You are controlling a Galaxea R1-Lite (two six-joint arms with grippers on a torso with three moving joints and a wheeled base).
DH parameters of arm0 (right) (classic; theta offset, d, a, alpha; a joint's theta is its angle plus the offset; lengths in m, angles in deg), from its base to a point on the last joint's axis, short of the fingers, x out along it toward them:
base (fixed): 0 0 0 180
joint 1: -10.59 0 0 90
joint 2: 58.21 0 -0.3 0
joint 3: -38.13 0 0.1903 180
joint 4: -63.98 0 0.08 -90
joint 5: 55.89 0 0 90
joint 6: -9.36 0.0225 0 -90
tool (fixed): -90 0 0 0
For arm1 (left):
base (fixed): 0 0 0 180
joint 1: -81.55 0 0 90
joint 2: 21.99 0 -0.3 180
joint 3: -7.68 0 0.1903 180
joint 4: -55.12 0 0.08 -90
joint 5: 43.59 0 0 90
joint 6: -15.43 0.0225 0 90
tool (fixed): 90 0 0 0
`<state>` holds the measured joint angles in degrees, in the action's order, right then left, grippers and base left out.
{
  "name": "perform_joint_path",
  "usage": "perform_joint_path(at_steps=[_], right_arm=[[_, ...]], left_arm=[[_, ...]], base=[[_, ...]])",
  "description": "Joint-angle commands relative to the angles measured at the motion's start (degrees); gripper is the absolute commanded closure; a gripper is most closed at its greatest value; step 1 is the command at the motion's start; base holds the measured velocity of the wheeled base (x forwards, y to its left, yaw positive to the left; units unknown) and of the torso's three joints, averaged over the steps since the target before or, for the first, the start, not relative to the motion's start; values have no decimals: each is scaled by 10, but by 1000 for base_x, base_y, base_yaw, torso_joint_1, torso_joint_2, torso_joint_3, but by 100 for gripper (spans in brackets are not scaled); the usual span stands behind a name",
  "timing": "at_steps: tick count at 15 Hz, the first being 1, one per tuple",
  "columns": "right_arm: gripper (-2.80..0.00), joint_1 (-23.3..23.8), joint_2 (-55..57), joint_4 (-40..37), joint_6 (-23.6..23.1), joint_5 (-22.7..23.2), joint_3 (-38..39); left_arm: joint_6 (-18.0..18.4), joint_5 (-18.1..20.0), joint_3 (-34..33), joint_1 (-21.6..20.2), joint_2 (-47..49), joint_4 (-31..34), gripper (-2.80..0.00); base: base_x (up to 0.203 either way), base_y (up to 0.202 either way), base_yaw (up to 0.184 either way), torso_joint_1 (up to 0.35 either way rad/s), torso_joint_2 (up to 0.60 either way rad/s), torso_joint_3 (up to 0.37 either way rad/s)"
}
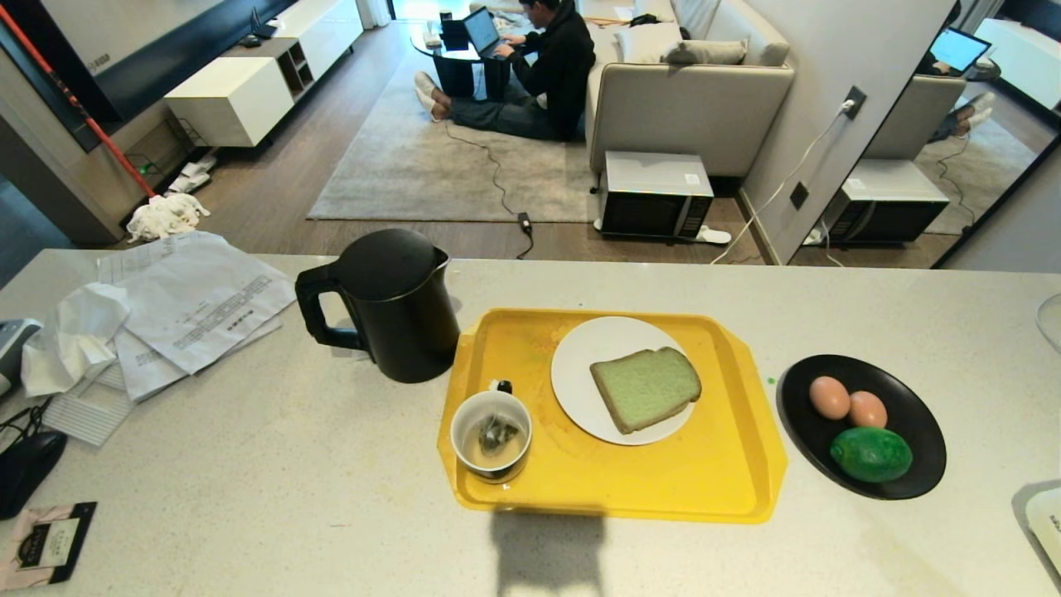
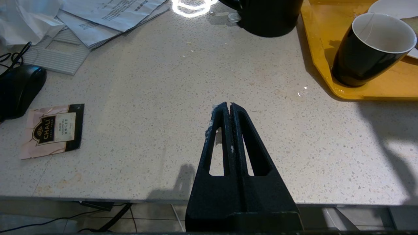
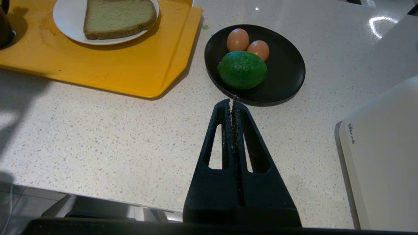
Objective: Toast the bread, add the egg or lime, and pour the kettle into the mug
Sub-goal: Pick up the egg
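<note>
From the head view, the kettle stands just beside the yellow tray, where the bread and the mug sit; a clumsy lift could slop water onto the bread. By the tray's near corner, the left gripper is pressed together, empty. Near the tray's other side, the right gripper is likewise closed, holding nothing, aimed at the lime and an egg, which could roll.

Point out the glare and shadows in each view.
Head view: dark blocky shadow on the speckled white counter below the yellow plastic tray. Left wrist view: ring-shaped glare by the matte black kettle. Right wrist view: bright glare beyond the round black plate.
</note>
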<state>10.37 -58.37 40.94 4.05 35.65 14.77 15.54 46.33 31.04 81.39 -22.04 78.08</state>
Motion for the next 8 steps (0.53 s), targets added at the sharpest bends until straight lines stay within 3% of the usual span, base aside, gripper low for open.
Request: perform_joint_path(at_steps=[1, 8], right_arm=[[0, 0, 2, 0, -1, 0, 1], [0, 0, 2, -1, 11, -1, 1]], left_arm=[[0, 0, 0, 0, 0, 0, 0], [0, 0, 0, 0, 0, 0, 0]], base=[[0, 0, 0, 0, 0, 0], [0, 0, 0, 0, 0, 0]])
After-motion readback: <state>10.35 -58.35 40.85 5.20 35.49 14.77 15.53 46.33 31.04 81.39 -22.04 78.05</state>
